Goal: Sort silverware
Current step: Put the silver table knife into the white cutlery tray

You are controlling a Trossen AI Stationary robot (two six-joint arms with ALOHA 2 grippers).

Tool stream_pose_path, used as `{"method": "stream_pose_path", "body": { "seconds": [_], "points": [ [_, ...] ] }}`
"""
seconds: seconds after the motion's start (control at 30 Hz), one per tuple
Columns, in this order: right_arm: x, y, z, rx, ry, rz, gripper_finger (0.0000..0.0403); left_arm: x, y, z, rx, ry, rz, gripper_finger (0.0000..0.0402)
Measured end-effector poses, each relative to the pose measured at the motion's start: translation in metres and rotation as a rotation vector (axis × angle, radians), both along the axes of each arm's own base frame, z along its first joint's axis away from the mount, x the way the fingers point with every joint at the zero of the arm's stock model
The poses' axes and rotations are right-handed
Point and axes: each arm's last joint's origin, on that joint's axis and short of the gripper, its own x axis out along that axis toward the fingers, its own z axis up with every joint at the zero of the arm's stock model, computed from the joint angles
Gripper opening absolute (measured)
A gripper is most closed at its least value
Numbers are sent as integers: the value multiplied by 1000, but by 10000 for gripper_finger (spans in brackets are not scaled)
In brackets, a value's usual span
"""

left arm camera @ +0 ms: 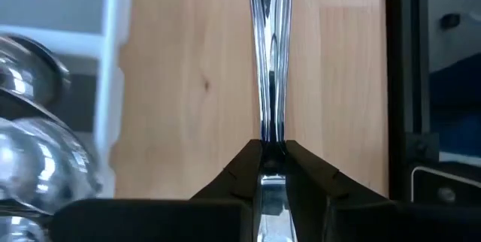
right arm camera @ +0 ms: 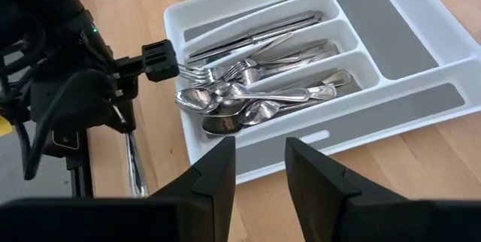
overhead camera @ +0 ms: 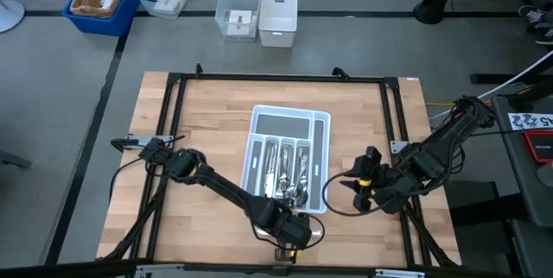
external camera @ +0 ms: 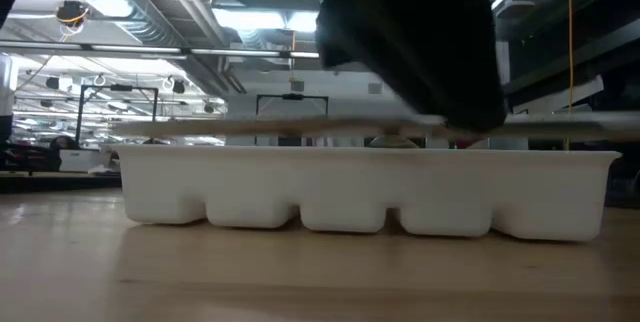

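Left wrist view shows the left gripper (left arm camera: 272, 155) clamped on a single slim piece of silverware (left arm camera: 270, 54), its shiny handle pinched between the two dark fingers (left arm camera: 240, 168) and running straight out ahead of the jaws over bare wooden table (left arm camera: 188, 69); which kind of utensil it is cannot be told. Off to one side of those jaws stands the wall of the white tray (left arm camera: 116, 77), with rounded spoon bowls (left arm camera: 34, 144) heaped inside it. From the high view, the left gripper (overhead camera: 289, 230) sits just outside the near end of the tray (overhead camera: 321, 153), close to the table's front edge, and the sorted pieces (overhead camera: 285, 174) fill the narrow slots beyond it. The right gripper (overhead camera: 356, 193) hovers beside the tray's right side, clear of it. In the right wrist view its jaws (right arm camera: 259, 170) stand partly apart with nothing between them, and ahead of them lie knives (right arm camera: 255, 33), forks (right arm camera: 248, 65) and spoons (right arm camera: 248, 103) in neighbouring slots, while the long side slot (right arm camera: 421, 107) nearest the jaws and the wide end compartment (right arm camera: 383, 24) show only grey liner. The held piece (right arm camera: 134, 165) hangs from the left gripper (right arm camera: 120, 114) beyond the tray's corner.
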Motion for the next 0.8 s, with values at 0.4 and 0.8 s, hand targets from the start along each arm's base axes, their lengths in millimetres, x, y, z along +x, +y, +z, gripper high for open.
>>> {"method": "stream_pose_path", "body": {
  "seconds": [0.4, 0.8],
  "points": [
    [-17, -16, 20, 28, -76, 22, 120, 7, 36, 25, 5, 84, 144, 38],
    [-31, -30, 34, -47, -150, 74, 120, 11, 93, 37, 46, 227, 317, 28]
  ]
}}
